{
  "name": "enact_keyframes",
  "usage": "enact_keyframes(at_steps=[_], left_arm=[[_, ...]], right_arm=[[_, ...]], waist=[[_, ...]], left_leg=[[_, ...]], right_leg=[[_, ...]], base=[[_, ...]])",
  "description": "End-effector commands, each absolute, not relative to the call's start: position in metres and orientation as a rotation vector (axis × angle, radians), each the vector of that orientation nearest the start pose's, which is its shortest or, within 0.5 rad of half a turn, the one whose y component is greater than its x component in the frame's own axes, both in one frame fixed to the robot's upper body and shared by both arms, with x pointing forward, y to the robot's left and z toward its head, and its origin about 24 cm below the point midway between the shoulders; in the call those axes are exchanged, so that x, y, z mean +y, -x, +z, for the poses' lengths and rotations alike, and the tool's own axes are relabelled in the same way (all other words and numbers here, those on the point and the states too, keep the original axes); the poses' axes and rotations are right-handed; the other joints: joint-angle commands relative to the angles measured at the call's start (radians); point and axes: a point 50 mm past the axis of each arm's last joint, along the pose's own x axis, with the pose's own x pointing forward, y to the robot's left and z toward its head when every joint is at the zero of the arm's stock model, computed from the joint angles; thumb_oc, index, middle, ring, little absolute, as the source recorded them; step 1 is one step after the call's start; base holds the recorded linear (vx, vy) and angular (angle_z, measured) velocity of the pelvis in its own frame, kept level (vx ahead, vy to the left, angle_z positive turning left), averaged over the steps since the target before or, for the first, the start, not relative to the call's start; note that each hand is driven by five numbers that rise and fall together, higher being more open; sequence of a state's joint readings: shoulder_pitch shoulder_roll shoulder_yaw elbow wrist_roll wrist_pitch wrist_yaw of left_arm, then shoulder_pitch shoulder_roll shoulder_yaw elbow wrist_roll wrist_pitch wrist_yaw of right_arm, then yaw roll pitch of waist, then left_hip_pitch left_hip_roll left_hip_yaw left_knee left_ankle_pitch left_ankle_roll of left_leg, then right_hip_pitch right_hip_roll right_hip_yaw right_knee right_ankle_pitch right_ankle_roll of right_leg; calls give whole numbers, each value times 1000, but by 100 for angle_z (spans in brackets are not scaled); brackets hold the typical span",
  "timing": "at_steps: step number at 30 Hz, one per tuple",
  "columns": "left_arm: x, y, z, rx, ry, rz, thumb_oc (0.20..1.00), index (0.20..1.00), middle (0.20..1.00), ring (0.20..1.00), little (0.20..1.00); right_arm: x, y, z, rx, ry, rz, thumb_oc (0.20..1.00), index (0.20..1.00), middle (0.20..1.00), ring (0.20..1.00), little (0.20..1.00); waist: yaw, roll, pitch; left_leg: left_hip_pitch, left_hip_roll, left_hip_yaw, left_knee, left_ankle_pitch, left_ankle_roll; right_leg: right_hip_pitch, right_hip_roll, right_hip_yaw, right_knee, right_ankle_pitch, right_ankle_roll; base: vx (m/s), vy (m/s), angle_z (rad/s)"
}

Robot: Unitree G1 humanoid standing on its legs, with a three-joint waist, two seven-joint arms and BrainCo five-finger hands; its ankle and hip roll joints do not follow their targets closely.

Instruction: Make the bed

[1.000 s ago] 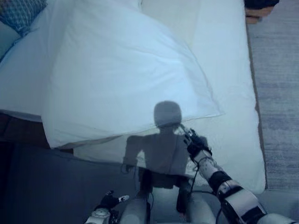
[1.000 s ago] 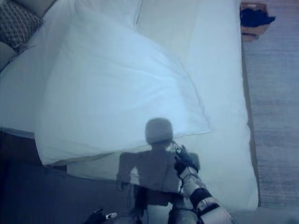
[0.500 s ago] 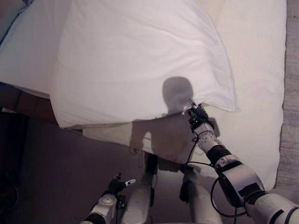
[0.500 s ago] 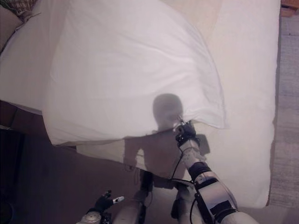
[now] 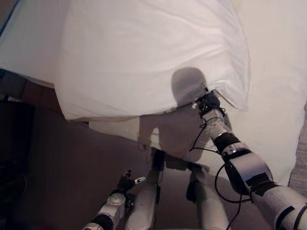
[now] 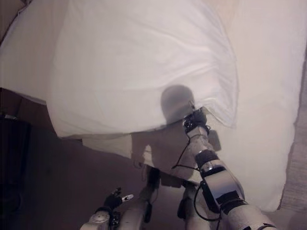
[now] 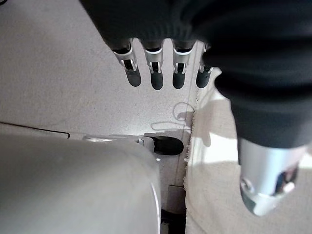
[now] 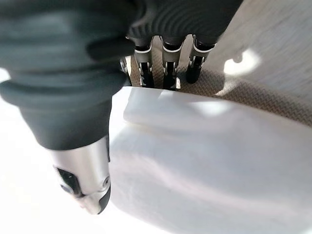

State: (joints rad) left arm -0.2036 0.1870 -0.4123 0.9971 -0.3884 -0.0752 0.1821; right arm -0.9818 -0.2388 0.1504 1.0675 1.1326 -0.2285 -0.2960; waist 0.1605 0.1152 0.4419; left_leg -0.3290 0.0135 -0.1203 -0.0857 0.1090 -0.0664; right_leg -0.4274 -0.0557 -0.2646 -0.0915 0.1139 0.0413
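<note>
White bedding covers the bed [image 5: 273, 96], which stands on a grey-brown floor [image 5: 62, 167]. A white duvet [image 5: 144, 52] lies across the bed, its lower edge hanging past the mattress side at the left. The right robot hand [image 5: 207, 102] is at the duvet's near corner; in its wrist view the fingers [image 8: 165, 73] reach down behind the fabric's folded edge with the thumb on the near side, but whether they pinch the cloth cannot be told. The left robot hand [image 5: 126, 182] hangs low over the floor, fingers [image 7: 156, 73] straight and slightly apart, holding nothing. No readable writing shows.
</note>
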Motion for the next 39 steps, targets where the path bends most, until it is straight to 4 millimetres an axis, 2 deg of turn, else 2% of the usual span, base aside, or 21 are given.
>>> enact_keyframes(at_steps=[1,8,11,16,21,30,31,32,33,34,35,36,39], left_arm=[[163,-203,-121,805,-154,21,1000,1000,1000,1000,1000],[161,-207,-118,783,-152,29,1000,1000,1000,1000,1000],[158,-212,-114,761,-138,44,1000,1000,1000,1000,1000],[150,-226,-102,696,-124,45,1000,1000,1000,1000,1000],[146,-235,-90,621,-100,30,1000,1000,1000,1000,1000],[149,-235,-90,620,-60,35,1000,1000,1000,1000,1000],[149,-235,-90,619,-61,32,1000,1000,1000,1000,1000],[148,-236,-90,617,-61,32,1000,1000,1000,1000,1000],[149,-236,-90,617,-61,33,1000,1000,1000,1000,1000],[149,-237,-89,614,-63,33,1000,1000,1000,1000,1000],[149,-237,-89,614,-63,33,1000,1000,1000,1000,1000],[148,-239,-87,605,-63,28,1000,1000,1000,1000,1000],[146,-242,-85,594,-59,30,1000,1000,1000,1000,1000]], right_arm=[[-189,-415,185,-180,-746,-331,1000,1000,1000,1000,1000],[-190,-417,188,-166,-697,-380,1000,1000,1000,1000,1000],[-195,-417,190,-149,-706,-471,1000,1000,1000,1000,1000],[-200,-419,202,-106,-819,-595,1000,1000,1000,1000,1000],[-207,-421,244,-187,-781,-554,1000,1000,1000,1000,1000],[-217,-414,296,-408,-746,-402,1000,1000,1000,1000,1000],[-219,-414,299,-421,-744,-399,812,812,812,812,812],[-219,-413,303,-435,-750,-394,721,721,721,721,721],[-220,-412,307,-448,-751,-390,573,573,573,573,573],[-221,-411,310,-461,-749,-385,467,467,467,467,467],[-221,-411,310,-461,-749,-385,448,448,448,448,448],[-223,-410,316,-481,-744,-389,200,200,200,200,200],[-222,-408,324,-512,-745,-378,200,200,200,200,200]], waist=[[-2,-27,-3],[-4,-26,13],[1,-25,25],[10,-21,37],[29,-15,54],[50,-21,73],[52,-21,71],[52,-21,71],[53,-22,70],[55,-22,69],[55,-22,69],[55,-23,67],[52,-25,65]], left_leg=[[-55,-60,21,-2,30,-15],[-76,-63,18,-2,34,-12],[-90,-63,19,-2,32,-12],[-135,-64,18,-2,38,-14],[-198,-68,15,-2,49,-19],[-293,-65,11,-2,66,-27],[-300,-64,10,-2,66,-27],[-304,-64,9,-2,67,-27],[-307,-63,9,-2,67,-28],[-311,-62,10,-2,67,-29],[-311,-62,10,-2,67,-29],[-315,-61,11,-2,66,-30],[-319,-61,16,-2,65,-30]], right_leg=[[83,-38,50,13,28,85],[62,-39,58,20,32,85],[46,-37,59,20,34,87],[9,-35,58,13,48,92],[-49,-36,46,13,58,98],[-139,-34,34,14,66,102],[-146,-33,34,13,67,102],[-152,-32,35,14,67,103],[-155,-32,35,13,68,104],[-159,-33,35,12,69,104],[-160,-33,35,12,69,104],[-166,-33,37,13,71,105],[-174,-33,43,11,75,107]], base=[[0,4,5],[-5,11,3],[0,0,0],[-6,2,0],[-15,1,3],[2,1,1],[0,0,0],[0,0,0],[0,0,0],[0,0,0],[0,0,0],[0,0,0],[0,0,0]])
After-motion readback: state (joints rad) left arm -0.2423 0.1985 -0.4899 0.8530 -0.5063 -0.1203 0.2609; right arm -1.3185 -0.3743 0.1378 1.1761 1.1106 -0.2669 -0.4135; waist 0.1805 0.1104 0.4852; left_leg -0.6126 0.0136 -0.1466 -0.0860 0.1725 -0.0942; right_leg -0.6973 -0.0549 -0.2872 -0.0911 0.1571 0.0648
